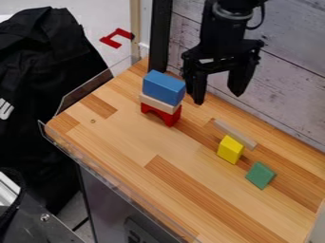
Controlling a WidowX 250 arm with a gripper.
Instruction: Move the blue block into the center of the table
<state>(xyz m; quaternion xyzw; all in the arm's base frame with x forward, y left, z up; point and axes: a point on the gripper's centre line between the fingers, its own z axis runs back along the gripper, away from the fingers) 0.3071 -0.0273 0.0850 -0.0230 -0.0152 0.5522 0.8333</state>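
Two fingers spread on claw (pixel 219 98), upper center of frame; we see blue rectangular block (pixel 163 87) left of it, long axis slanting down-right.

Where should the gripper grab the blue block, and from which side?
Probably from straight above, gripping the two long sides at mid-length: the blue block lies flat atop the cream block, its top uncovered, and it is narrower across than along.
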